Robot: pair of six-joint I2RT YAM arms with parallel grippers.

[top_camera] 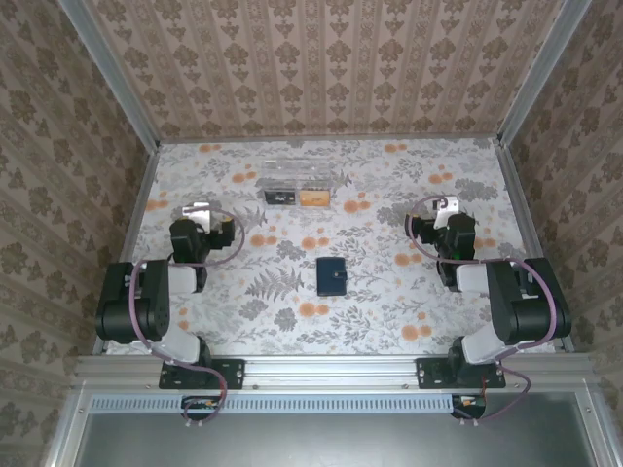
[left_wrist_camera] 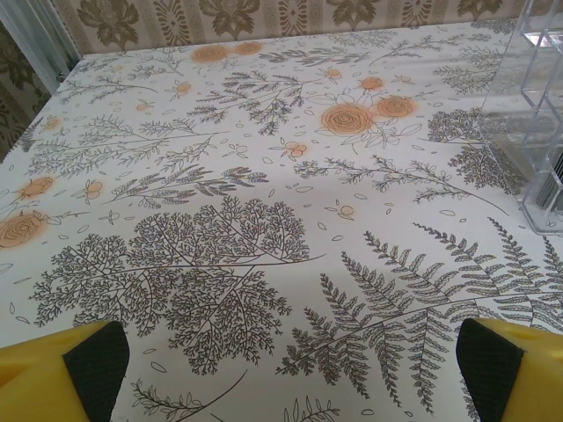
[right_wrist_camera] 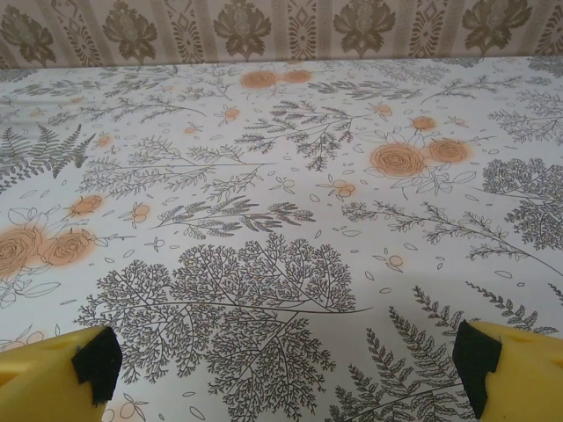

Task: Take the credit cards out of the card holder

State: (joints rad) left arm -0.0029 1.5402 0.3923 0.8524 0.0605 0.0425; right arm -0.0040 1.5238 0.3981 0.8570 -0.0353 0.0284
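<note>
table: floral cloth, walled on three sides.
left arm: folded back on the left, well apart from the holder.
right arm: mirrored on the right, also well apart.
clear box: far centre, beyond the holder; its corner sits at the right edge of the left wrist view.
left gripper: jaws wide, nothing between them, bare cloth below.
right gripper: jaws wide, empty, bare cloth below.
card holder: dark navy, folded shut, flat mid-table between the arms; neither gripper touches it.
snap tab: on the holder's right edge; too small to tell if fastened.
credit cards: judged to be inside the shut holder.
stage: not started; the holder has to be opened first.
risk 1: the holder skates on the cloth when one finger pries the tab, unless the other gripper pins it.
risk 2: low flat edge; fingertips may dig in and bunch the cloth instead of getting under.
risk 3: cards tight in their slots; a pull drags the whole holder.
risk 4: both arms working one small spot; fingers may clash.
</note>
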